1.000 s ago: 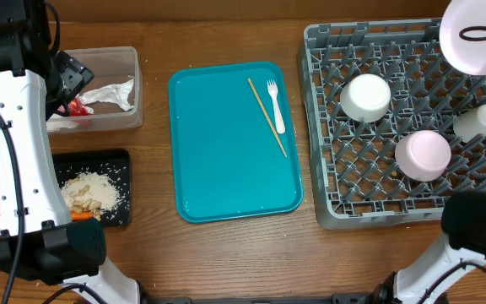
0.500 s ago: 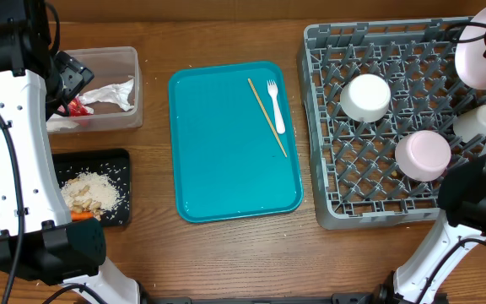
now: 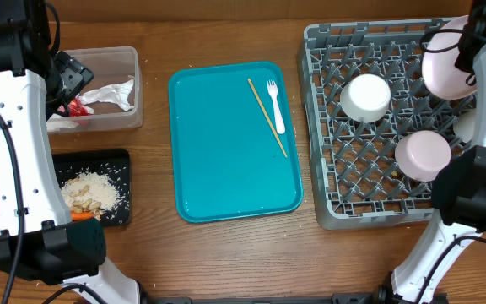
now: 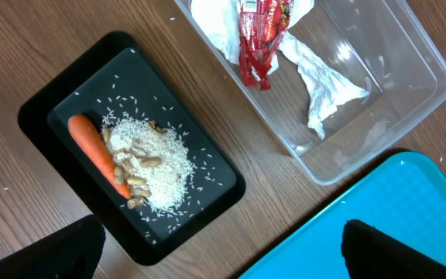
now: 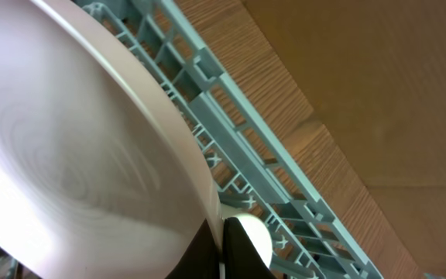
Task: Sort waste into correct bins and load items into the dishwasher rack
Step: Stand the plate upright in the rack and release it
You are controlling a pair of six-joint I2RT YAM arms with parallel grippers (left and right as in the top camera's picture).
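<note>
My right gripper [image 3: 472, 52] is shut on the rim of the large pale plate [image 3: 444, 64], holding it tilted over the back right of the grey dishwasher rack [image 3: 369, 215]; the right wrist view shows the plate [image 5: 68, 155] pinched in my right gripper [image 5: 221, 248]. A white bowl and a pink bowl sit upside down in the rack, and the cup [image 3: 466, 125] is partly hidden by my arm. The fork [image 3: 274, 105] and wooden stick [image 3: 267, 116] lie on the teal tray. My left gripper [image 4: 223, 252] hangs open above the bins, holding nothing.
The clear tub [image 4: 432, 70] holds the napkin [image 4: 324, 85] and red wrapper [image 4: 260, 39]. The black tray [image 4: 53, 108] holds the carrot [image 4: 97, 151] and grainy scraps [image 4: 149, 163]. The teal tray [image 3: 226, 160] lies between bins and rack.
The right gripper has carried the plate down and to the left, from the far right corner to over the rack's back right. The left arm has not moved.
</note>
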